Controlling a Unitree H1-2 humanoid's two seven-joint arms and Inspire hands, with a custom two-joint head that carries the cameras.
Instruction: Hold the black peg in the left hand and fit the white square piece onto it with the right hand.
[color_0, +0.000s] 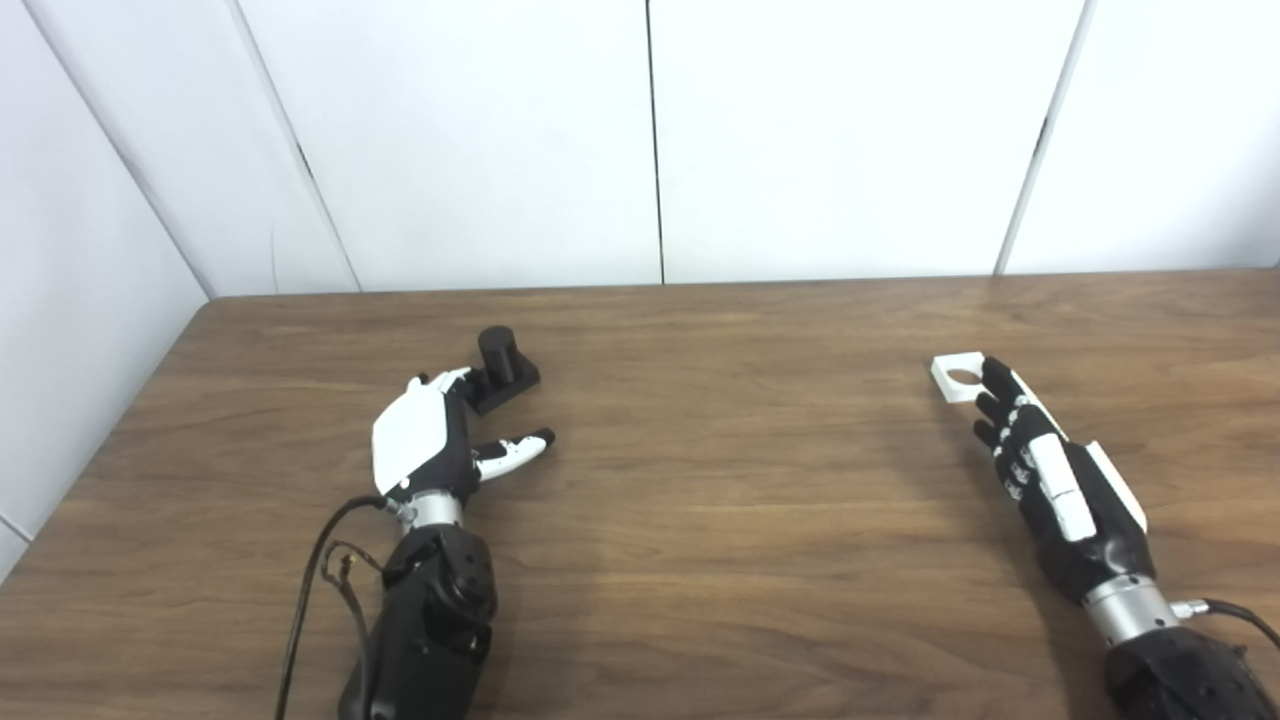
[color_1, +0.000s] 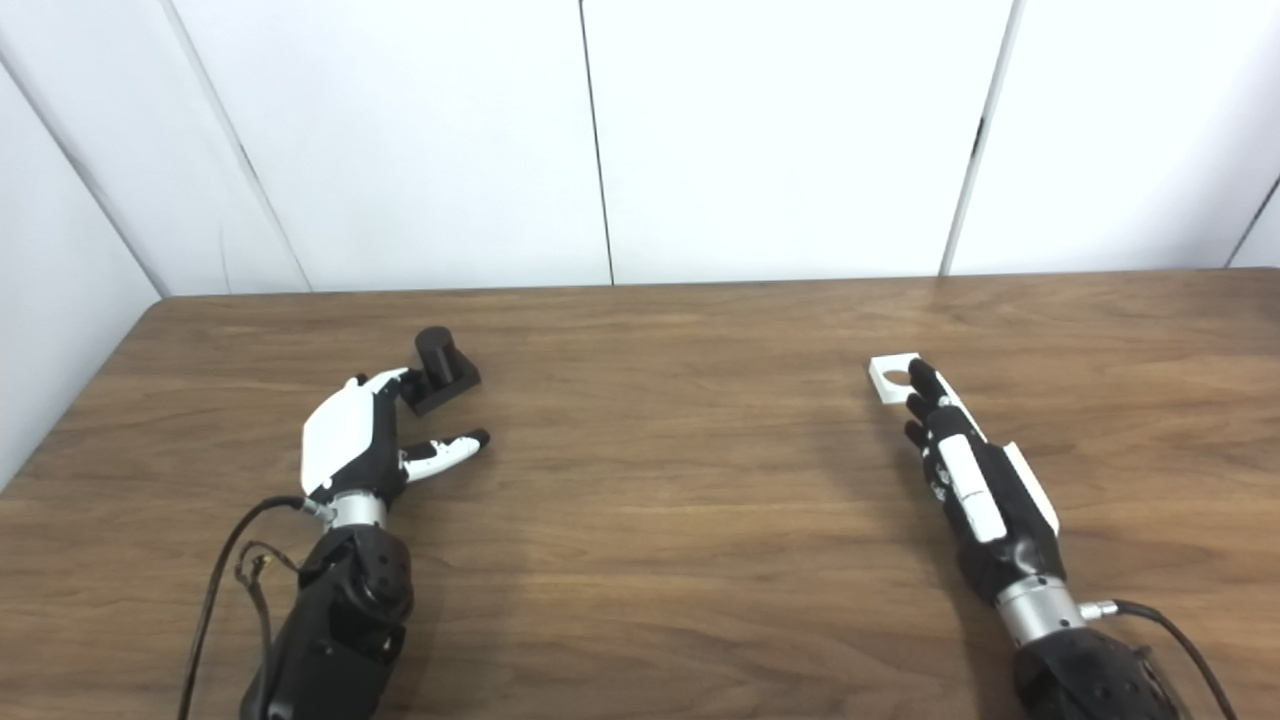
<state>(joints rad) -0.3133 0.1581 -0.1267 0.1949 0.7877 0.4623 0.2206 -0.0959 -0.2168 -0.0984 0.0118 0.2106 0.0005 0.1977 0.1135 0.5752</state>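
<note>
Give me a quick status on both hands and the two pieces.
Left hand open, fingertips at the black peg, no grip. Right hand open, fingertips above the white square piece, which lies flat on the table. Nothing between them.

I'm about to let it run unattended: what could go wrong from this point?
The left hand is open with its fingertips at the black peg's base; closing might push it away rather than grip it. The right hand is held with its fingertips above the white square piece, which looks thin and flat on the table, so it may slide instead of lifting.
</note>
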